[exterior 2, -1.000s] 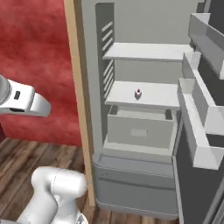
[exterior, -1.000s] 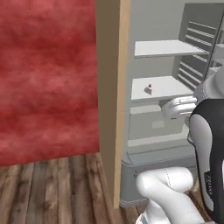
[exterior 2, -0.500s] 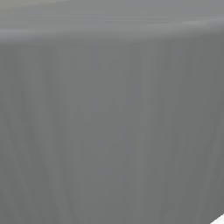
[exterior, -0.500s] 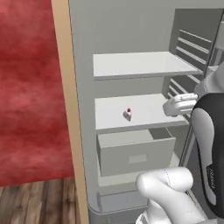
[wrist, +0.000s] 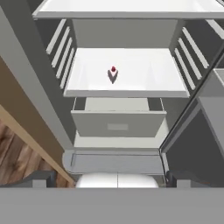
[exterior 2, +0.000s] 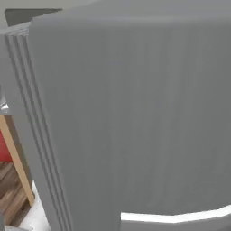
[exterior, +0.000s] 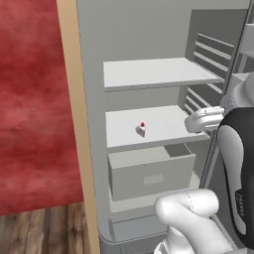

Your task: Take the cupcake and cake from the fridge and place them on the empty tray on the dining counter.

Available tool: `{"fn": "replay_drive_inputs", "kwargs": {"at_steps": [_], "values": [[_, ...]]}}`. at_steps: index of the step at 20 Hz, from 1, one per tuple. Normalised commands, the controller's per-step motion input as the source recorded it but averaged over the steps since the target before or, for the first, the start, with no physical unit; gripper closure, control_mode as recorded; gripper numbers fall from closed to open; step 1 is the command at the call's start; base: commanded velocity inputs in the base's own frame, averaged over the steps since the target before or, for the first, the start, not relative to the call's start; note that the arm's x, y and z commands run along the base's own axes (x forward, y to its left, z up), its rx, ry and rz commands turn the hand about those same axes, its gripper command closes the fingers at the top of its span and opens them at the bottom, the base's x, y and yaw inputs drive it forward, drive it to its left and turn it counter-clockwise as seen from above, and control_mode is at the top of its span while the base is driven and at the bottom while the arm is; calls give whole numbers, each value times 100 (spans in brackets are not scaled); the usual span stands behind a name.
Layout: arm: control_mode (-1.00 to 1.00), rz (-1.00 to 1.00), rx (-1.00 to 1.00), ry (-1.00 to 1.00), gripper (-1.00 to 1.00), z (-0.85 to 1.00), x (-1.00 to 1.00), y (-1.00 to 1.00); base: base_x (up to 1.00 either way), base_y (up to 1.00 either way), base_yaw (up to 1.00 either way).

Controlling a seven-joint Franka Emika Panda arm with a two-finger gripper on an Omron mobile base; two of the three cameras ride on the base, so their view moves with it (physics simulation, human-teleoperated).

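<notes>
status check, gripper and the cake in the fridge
Gripper open, empty. Tiny pale cake slice with red dot alone on middle white shelf of open grey fridge. Path clear.

A mottled red wall (exterior: pixel 30 99) stood left of a tan wooden panel (exterior: pixel 78 124), and brown wood-plank floor (exterior: pixel 44 230) ran along its foot, the same planks (wrist: pixel 17 153) showing at the lower left of the hand view.

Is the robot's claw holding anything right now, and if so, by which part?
Nothing is held. The gripper is open and empty, apart from the cake on the fridge's middle shelf.
</notes>
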Motion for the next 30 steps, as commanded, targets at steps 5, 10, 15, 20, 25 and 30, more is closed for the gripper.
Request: {"fn": "replay_drive_inputs", "kwargs": {"at_steps": [5, 10, 15, 20, 25, 30], "values": [[100, 0, 0, 0, -100, 0, 0, 0, 81, 35, -27], [-100, 6, 1, 0, -100, -41, 60, -1, 37, 11, -1], [-100, 19, 0, -10, -100, -88, 85, 0, 0, 0, 0], [-100, 11, -2, -18, -100, -76, 77, -3, 0, 0, 0], [-100, 1, -1, -17, -100, -50, 95, -2, 0, 0, 0], [-100, 0, 6, 8, -100, -2, 93, 0, 0, 0, 0]]}}
